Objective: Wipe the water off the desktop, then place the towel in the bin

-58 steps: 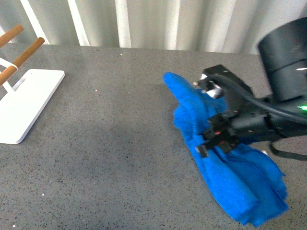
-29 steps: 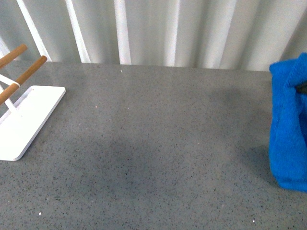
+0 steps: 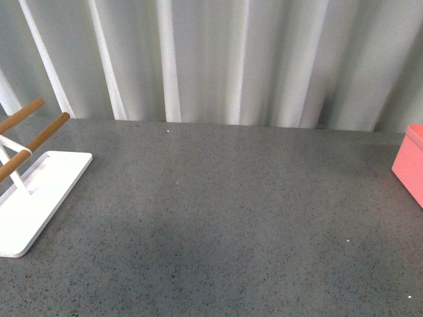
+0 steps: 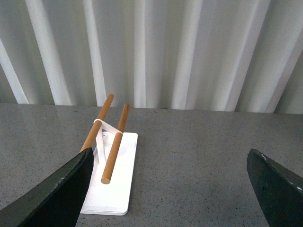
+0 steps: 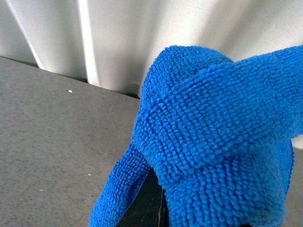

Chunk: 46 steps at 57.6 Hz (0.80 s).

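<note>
The dark grey speckled desktop (image 3: 218,218) fills the front view; neither arm nor the towel shows there. A corner of the salmon-pink bin (image 3: 411,164) shows at the right edge. In the right wrist view the bright blue towel (image 5: 213,137) fills the picture, bunched in thick folds; my right gripper is shut on it and its jaws are hidden under the cloth, held above the desktop (image 5: 52,127). In the left wrist view my left gripper (image 4: 173,189) is open and empty, its dark fingers (image 4: 61,194) wide apart above the desktop (image 4: 189,156).
A white rack base (image 3: 33,198) with wooden bars (image 3: 39,142) stands at the left edge of the desktop; it also shows in the left wrist view (image 4: 113,184). A white corrugated wall (image 3: 218,59) runs behind the desktop's far edge.
My right arm has carried the towel rightward off the middle of the desktop and out of the front view. The view has tilted up, and the bin's corner has come into sight.
</note>
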Available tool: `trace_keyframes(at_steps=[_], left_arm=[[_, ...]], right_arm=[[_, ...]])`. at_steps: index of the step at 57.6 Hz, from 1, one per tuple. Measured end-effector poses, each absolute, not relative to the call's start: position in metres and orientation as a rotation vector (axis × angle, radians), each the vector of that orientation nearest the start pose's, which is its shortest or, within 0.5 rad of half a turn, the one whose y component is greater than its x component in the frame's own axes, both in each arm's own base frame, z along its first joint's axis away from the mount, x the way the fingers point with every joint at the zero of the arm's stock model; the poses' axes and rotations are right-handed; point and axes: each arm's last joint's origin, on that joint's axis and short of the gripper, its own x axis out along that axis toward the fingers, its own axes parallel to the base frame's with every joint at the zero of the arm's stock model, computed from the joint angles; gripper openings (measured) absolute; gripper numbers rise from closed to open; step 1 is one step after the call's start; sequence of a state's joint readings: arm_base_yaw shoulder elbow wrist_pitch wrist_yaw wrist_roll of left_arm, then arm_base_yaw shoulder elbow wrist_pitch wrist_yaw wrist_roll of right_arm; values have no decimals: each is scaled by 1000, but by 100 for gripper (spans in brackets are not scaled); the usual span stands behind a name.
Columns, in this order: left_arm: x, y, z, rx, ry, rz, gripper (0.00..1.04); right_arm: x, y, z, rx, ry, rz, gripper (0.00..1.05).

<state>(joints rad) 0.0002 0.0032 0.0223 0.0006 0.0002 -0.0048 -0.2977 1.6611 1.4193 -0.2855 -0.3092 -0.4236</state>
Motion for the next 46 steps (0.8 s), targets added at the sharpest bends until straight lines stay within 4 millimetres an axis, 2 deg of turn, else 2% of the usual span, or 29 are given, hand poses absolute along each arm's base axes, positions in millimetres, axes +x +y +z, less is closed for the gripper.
trace_keyframes(at_steps=[9,16,23,31,46], left_arm=[[96,0,171,-5,-20,0,98],[96,0,171,-5,-20,0,98],[96,0,171,-5,-20,0,98],[96,0,171,-5,-20,0,98],[96,0,171,-5,-20,0,98]], right_arm=[[367,-145,298,-196,586,36,5],[370,-175,267,-131,671,-16,5],[373,-194,239,-72,736,-51,5],[375,-204,216,-40,776,-72,5],[379,-209,171,1,872,-108,5]])
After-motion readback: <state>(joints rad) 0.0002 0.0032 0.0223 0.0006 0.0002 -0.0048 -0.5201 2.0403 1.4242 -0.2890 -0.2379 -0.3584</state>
